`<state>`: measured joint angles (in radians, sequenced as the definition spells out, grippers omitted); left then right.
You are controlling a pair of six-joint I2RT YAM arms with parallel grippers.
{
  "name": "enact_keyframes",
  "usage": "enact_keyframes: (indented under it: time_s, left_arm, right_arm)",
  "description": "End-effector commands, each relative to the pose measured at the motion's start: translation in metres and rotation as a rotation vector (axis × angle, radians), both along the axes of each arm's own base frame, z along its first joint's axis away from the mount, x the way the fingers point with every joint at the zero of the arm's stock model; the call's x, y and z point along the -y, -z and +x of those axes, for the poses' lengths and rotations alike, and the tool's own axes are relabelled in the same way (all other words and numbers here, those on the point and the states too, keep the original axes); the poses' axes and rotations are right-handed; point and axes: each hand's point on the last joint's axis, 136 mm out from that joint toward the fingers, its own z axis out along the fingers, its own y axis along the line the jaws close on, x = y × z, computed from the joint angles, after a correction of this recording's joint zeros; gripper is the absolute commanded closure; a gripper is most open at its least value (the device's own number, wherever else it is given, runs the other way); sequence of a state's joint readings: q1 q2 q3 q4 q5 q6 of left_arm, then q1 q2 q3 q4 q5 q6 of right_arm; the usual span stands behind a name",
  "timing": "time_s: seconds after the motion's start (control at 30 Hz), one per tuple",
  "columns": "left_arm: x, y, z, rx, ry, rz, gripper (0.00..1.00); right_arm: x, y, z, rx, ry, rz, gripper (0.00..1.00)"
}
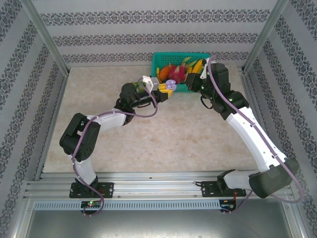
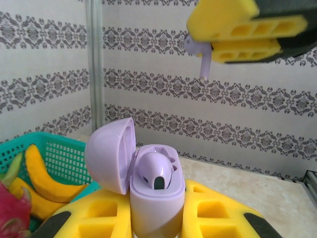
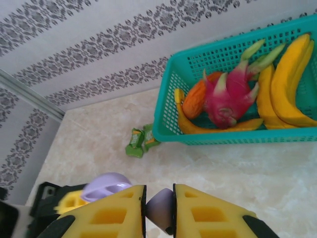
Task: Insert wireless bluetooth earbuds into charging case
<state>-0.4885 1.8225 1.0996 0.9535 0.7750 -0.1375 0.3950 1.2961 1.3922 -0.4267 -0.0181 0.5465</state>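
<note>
One earbud (image 2: 203, 57) | long axis vertical, stem down | apparently pinched, right fingers (image 2: 242, 29)

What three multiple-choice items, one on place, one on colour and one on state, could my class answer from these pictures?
1. Where is the charging case?
A) in a basket
B) clamped in the left hand
C) flat on the table

2. What colour is the held earbud in the right hand?
A) lilac
B) green
C) black

3. How does the case's lid stand?
A) shut
B) open
C) taken off

Answers:
1 B: the left hand's yellow fingers flank the case on both sides.
2 A: the bud pinched between the right hand's fingers is pale lilac.
3 B: the lid is tipped back on its hinge, and a seated earbud shows inside.
</note>
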Motion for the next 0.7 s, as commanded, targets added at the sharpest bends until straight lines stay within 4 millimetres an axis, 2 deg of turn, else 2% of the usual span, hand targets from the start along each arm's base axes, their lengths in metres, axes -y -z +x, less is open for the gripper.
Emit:
enact_keyframes:
  time_s: [0.0,0.27,0.67]
  left_arm:
    - [0.014,-0.010,-0.005,0.021,0.056,-0.014,1.00]
    - [0.028,-0.011,-0.002,0.014,0.078,-0.020,1.00]
    - [0.036,-0.011,0.000,0.011,0.084,-0.021,1.00]
  right_arm:
    - [-0.007,-0.021,-0.005,0.073,-0.038,0.043,0.80]
    - [-0.023,-0.009,-0.006,0.072,-0.102,0.078,0.80]
    - [-0.038,0.008,-0.007,0.049,-0.143,0.091,0.80]
